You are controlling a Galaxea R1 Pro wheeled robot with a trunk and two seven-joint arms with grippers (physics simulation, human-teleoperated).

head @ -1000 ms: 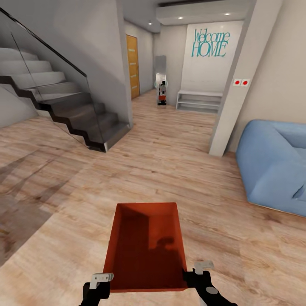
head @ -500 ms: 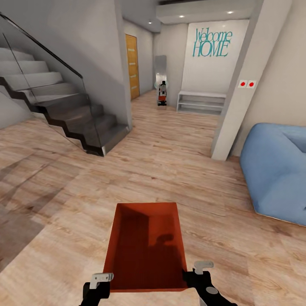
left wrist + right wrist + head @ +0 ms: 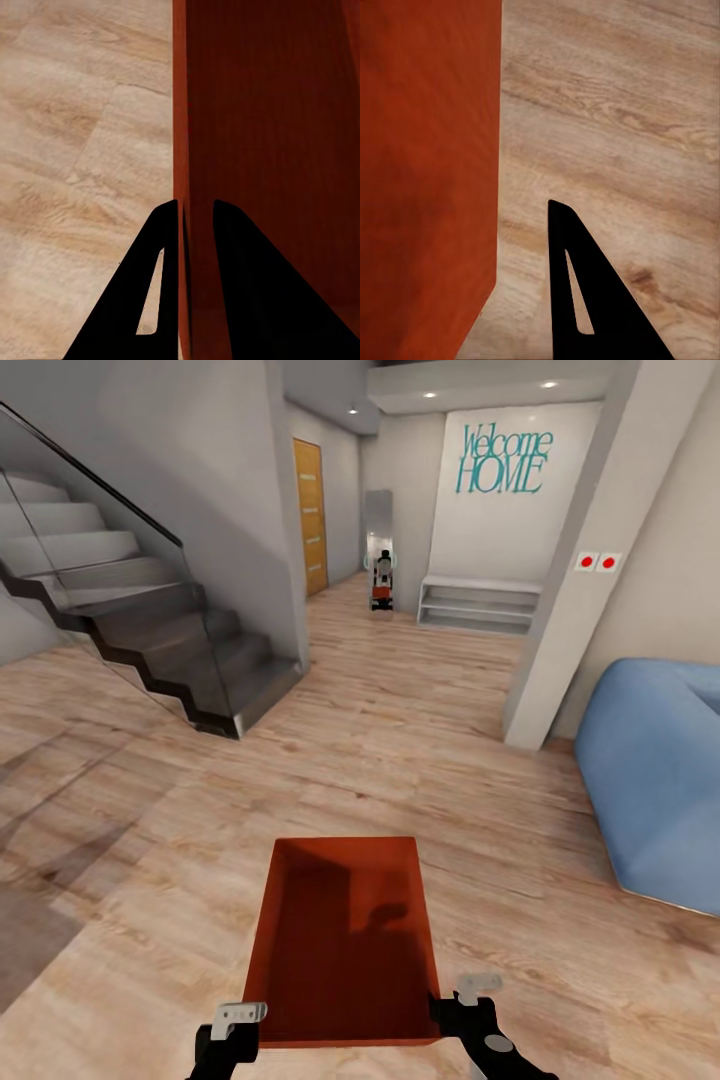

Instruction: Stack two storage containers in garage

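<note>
- One storage container (image 3: 343,945) is carried low in front of the robot, above the living room's wood-plank floor (image 3: 420,750).
- The left gripper (image 3: 196,217) is clamped on the container's thin wall, one finger on each side.
- The right gripper (image 3: 462,1008) sits at the container's near right corner. One finger (image 3: 585,292) shows outside the wall, so I cannot tell whether it grips.
- Drive steadily and keep the container level. Steer between the staircase (image 3: 130,620) and the blue sofa (image 3: 660,790), towards the hallway.
</note>
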